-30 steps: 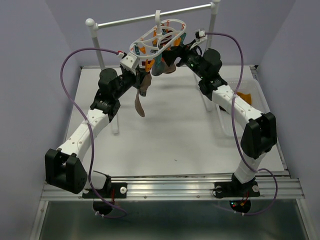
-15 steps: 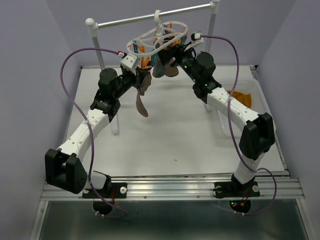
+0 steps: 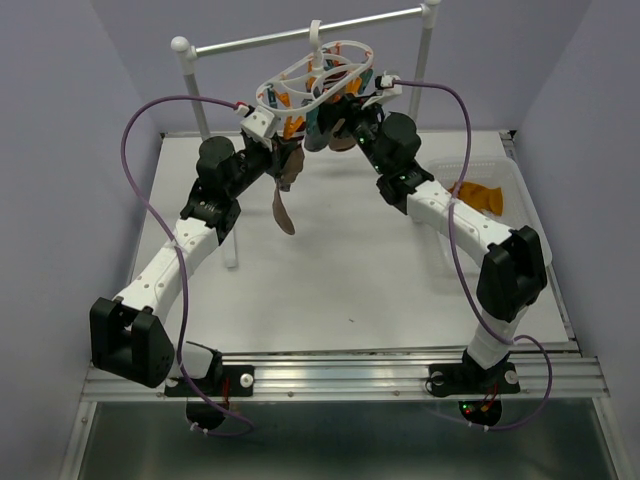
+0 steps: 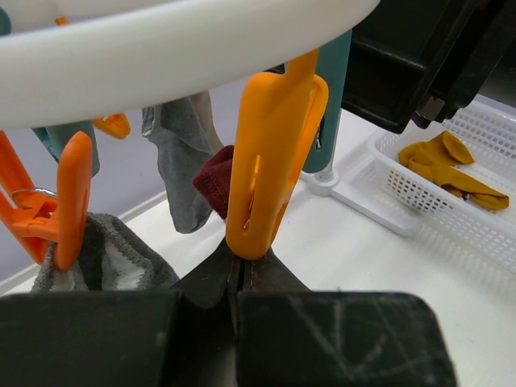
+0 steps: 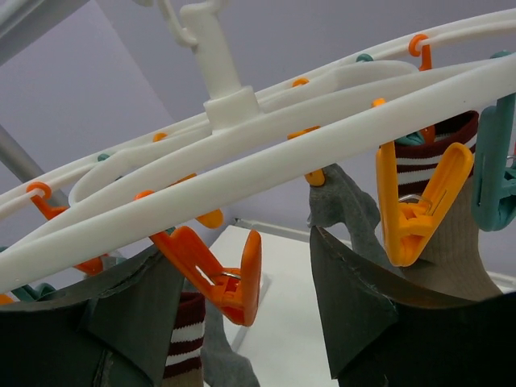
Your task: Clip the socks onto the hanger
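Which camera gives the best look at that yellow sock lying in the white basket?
The left wrist view. There the mustard sock lies crumpled in the white basket, close, sharp and with nothing in front of it. The top view shows it only as a small orange patch on the right. The right wrist view does not show it at all.

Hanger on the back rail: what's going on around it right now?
Both arms are working up at the hanger. The left gripper is shut on a brown sock, holding its top just under an orange clip. The right gripper is open around a second orange clip. A striped sock already hangs clipped, and a mustard sock waits in the white basket.
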Controlling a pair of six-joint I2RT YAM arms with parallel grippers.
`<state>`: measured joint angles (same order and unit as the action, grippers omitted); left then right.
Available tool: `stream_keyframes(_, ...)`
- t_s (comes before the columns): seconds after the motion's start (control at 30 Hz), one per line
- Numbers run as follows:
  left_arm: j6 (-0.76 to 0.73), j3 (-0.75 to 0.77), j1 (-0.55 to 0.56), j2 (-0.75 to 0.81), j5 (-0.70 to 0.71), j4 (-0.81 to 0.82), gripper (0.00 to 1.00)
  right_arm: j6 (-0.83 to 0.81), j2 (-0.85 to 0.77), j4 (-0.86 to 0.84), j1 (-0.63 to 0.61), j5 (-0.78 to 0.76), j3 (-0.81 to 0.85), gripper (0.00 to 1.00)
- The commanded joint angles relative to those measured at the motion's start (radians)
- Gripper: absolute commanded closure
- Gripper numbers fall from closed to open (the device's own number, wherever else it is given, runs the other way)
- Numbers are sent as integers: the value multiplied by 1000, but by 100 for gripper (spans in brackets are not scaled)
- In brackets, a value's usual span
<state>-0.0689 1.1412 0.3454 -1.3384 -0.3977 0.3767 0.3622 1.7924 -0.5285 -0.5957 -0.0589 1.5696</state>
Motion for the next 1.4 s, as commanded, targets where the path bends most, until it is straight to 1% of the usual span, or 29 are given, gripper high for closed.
stream_keyframes(0.0,4,49,1,16,-24,51,100,-37,-19,-110,-12,-42,-2,33)
stream_keyframes(0.2,14,57,0,2,-27,51,100,-72,-27,-160,-12,-35,-20,34)
stream_keyframes(0.4,24,57,1,-1,-30,56,100,-88,-31,-160,-12,-61,-22,39)
stream_keyframes(0.73,38,51,1,-7,-39,65,100,-149,-42,-154,-21,-111,-20,39)
stream_keyframes(0.9,44,48,1,-13,-41,71,100,-158,-48,-172,-21,-107,-31,47)
stream_keyframes(0.93,46,48,1,-13,-41,73,100,-163,-51,-177,-21,-108,-31,47)
stream_keyframes(1.13,55,40,1,-16,-41,87,100,-206,-60,-179,-30,-125,-31,46)
stream_keyframes(1.37,61,35,1,-16,-41,94,100,-226,-82,-189,-30,-136,-56,41)
